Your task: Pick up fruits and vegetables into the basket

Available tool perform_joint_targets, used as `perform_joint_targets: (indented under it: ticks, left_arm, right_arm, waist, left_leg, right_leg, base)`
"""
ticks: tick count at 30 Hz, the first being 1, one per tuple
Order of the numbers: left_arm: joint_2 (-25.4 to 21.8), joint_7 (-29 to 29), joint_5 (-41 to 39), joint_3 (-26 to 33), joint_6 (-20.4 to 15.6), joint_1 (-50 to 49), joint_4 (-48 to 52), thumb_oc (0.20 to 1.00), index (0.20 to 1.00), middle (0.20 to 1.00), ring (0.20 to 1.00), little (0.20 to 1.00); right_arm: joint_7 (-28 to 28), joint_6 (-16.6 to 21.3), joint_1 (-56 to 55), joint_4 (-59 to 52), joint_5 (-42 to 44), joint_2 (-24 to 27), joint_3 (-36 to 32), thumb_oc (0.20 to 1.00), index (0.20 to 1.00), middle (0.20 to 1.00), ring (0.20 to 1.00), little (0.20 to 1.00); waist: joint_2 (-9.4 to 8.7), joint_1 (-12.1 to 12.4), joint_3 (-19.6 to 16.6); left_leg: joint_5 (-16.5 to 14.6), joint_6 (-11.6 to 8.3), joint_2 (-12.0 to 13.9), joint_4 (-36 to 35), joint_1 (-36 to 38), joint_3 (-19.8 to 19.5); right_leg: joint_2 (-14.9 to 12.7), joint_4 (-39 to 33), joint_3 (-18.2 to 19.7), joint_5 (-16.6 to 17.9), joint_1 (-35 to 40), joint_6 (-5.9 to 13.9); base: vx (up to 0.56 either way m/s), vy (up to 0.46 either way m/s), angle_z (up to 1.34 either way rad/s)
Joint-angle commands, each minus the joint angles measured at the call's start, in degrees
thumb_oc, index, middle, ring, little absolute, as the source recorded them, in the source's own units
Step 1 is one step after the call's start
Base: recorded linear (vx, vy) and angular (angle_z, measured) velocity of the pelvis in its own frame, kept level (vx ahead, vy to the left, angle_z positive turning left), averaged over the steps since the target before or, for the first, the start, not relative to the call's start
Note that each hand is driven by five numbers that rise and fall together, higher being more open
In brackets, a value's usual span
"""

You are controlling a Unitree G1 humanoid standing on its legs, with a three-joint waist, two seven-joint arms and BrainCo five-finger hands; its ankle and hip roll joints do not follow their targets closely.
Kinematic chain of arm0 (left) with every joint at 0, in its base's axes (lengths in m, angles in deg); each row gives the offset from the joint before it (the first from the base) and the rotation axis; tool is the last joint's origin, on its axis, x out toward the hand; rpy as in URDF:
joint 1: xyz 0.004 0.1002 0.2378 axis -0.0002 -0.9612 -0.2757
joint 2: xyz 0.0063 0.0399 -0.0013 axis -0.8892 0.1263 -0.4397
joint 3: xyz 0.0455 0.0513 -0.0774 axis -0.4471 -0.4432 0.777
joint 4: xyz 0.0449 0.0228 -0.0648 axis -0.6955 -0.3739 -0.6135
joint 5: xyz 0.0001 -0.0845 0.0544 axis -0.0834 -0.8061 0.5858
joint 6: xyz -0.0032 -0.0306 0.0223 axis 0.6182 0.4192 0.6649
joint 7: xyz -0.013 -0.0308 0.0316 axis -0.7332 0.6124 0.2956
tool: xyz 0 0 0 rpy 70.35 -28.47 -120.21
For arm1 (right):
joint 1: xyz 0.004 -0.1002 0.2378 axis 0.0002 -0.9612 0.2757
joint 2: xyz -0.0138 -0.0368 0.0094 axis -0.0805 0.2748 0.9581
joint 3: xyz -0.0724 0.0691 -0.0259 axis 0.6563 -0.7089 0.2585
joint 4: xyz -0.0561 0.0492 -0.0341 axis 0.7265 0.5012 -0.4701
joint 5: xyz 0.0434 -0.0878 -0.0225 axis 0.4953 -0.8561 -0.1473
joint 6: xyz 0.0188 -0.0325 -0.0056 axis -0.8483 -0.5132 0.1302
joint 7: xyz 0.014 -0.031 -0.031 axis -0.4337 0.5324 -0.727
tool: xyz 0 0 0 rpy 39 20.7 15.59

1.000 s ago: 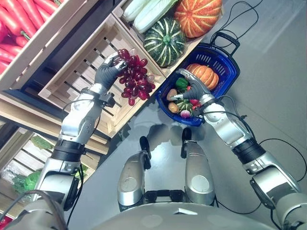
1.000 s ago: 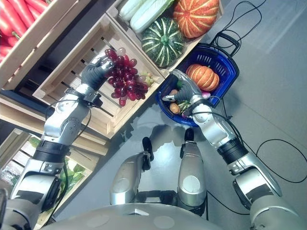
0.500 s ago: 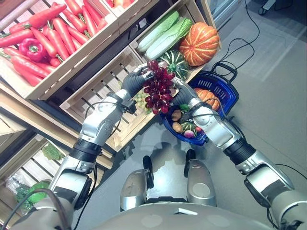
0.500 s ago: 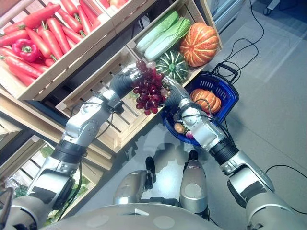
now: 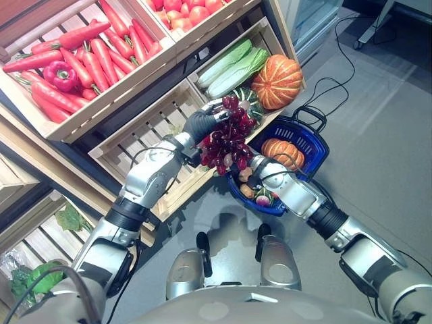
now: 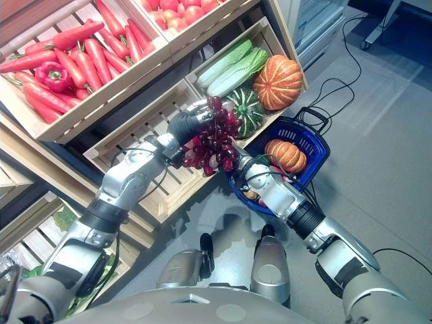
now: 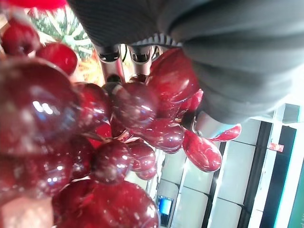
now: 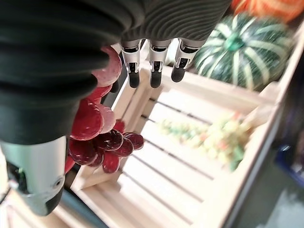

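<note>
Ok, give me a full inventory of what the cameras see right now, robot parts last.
Red grapes: one bunch, dark red, held above the slatted crate.
Green grapes: one pale bunch, inside the slatted crate.
Basket: one, blue, on the floor, holding an orange pumpkin and small vegetables.
Shelf pumpkins: one orange, one green striped.
Cabbages: two, pale green, beside the orange one.
Carrots: many, red-orange, upper crate.
Bell pepper: one, red, among them.
Left hand: gripping the grapes.
Right hand: fingers straight, beside the bunch.
</note>
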Motion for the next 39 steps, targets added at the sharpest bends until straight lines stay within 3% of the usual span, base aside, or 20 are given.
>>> perform_joint_targets:
  ticks: [1,6,7,8,13,19,25,26,27,32,39]
  left_arm:
    - [2.1,-1.5,-5.6,-2.5,-1.9,3.7,8.8,0.200,0.200,0.200,0.200,0.200]
    - [2.9,-0.8,-7.5,-3.0,-1.3,2.8,9.3,0.200,0.200,0.200,0.200,0.200]
    - [3.1,-0.6,-8.0,-3.2,-1.4,2.7,9.2,0.200,0.200,0.200,0.200,0.200]
    - [3.5,-0.2,-8.3,-3.3,-1.3,2.4,9.3,0.200,0.200,0.200,0.200,0.200]
    - [4.3,0.6,-9.4,-3.5,-1.7,1.5,9.4,0.200,0.200,0.200,0.200,0.200]
    - [4.9,1.2,-9.1,-3.1,-2.3,0.1,9.6,0.200,0.200,0.200,0.200,0.200]
    - [4.8,1.5,-9.0,-2.4,-3.4,-1.4,9.9,0.200,0.200,0.200,0.200,0.200]
    - [4.7,1.7,-9.2,-2.2,-3.6,-1.5,10.0,0.200,0.200,0.200,0.200,0.200]
    - [4.7,1.8,-9.5,-2.1,-4.0,-1.6,10.1,0.200,0.200,0.200,0.200,0.200]
    - [5.3,2.9,-10.5,-1.7,-5.8,-2.3,11.0,0.200,0.200,0.200,0.200,0.200]
    - [5.9,3.4,-12.0,-1.4,-7.2,-2.6,11.6,0.200,0.200,0.200,0.200,0.200]
  right_arm:
    - [-1.7,6.9,1.7,-3.2,3.6,-5.8,1.2,1.000,1.000,1.000,1.000,1.000]
    - [-2.9,8.0,0.7,-4.6,6.5,-6.1,1.0,1.000,1.000,1.000,1.000,1.000]
    - [-3.1,8.1,0.5,-4.8,7.4,-6.2,0.9,0.928,0.928,0.928,0.928,0.928]
    - [-3.6,8.6,0.3,-5.0,9.4,-6.4,0.7,0.200,0.200,0.200,0.200,0.200]
    - [-2.6,10.1,-1.8,-5.7,15.0,-7.3,-0.7,0.200,0.200,0.200,0.200,0.200]
    - [-2.7,11.4,-3.6,-5.8,14.7,-7.4,-2.0,0.200,0.200,0.200,0.200,0.200]
    - [0.5,9.3,-5.5,-6.4,12.6,-6.3,-3.0,0.200,0.200,0.200,0.200,0.200]
    - [2.0,9.0,-5.8,-6.2,12.8,-6.1,-3.2,0.696,0.696,0.696,0.696,0.696]
    - [3.4,8.6,-6.1,-5.7,12.7,-6.0,-3.7,1.000,1.000,1.000,1.000,1.000]
    - [6.4,9.9,-7.8,-4.2,15.0,-7.4,-3.8,1.000,1.000,1.000,1.000,1.000]
    - [6.4,11.7,-8.3,-4.1,17.5,-8.8,-3.2,1.000,1.000,1.000,1.000,1.000]
  waist:
    - [-2.05,-0.4,-0.6]
    - [-2.13,-0.5,-0.8]
    - [-2.15,-0.6,-0.9]
    - [-2.19,-0.6,-0.9]
    - [-2.15,-0.8,-0.8]
    - [-1.97,-1.1,-0.7]
    - [-1.96,-1.3,-0.7]
    - [-1.95,-1.4,-0.6]
    - [-1.95,-1.5,-0.6]
    - [-1.38,-1.9,-0.5]
    - [-0.88,-1.8,-0.4]
  left_leg:
    - [-6.7,2.48,-0.8,2.8,1.2,-0.1]
    - [-6.8,2.53,-0.7,2.8,1.6,0.0]
    - [-6.8,2.55,-0.6,2.9,1.7,0.1]
    - [-6.8,2.57,-0.6,2.9,1.8,0.1]
    - [-6.8,2.61,-0.6,2.8,2.2,0.1]
    - [-6.7,2.68,-0.6,2.7,2.4,0.2]
    - [-6.5,2.74,-0.5,2.5,2.6,0.4]
    - [-6.5,2.76,-0.5,2.5,2.7,0.5]
    - [-6.5,2.79,-0.5,2.4,2.8,0.5]
    - [-6.4,2.85,-0.7,2.0,3.2,0.6]
    - [-6.3,2.85,-1.0,1.5,3.5,0.7]
  right_leg:
    - [-3.1,-4.8,1.7,-2.8,6.9,5.33]
    - [-3.0,-4.9,1.7,-2.8,7.2,5.38]
    - [-3.0,-4.8,1.6,-2.8,7.4,5.37]
    - [-3.0,-4.8,1.7,-2.9,7.5,5.35]
    - [-2.9,-4.8,1.6,-2.8,7.6,5.43]
    - [-2.8,-5.0,1.7,-2.7,7.8,5.44]
    - [-2.8,-5.0,1.8,-2.7,7.9,5.39]
    - [-2.8,-5.0,1.8,-2.7,8.0,5.37]
    - [-2.8,-5.0,1.8,-2.7,8.0,5.34]
    - [-2.6,-5.2,2.1,-2.7,8.1,5.21]
    - [-3.0,-5.5,1.9,-2.6,8.4,5.39]
  base:
    - [0.00,0.000,0.00]
    - [0.00,0.000,0.00]
    - [0.00,0.000,0.00]
    - [0.02,-0.009,0.05]
    - [0.00,-0.002,0.01]
    - [0.00,0.000,0.01]
    - [0.00,0.000,0.00]
    - [0.00,0.000,0.00]
    - [0.00,0.000,0.00]
    - [0.00,0.032,-0.05]
    - [0.00,0.016,-0.05]
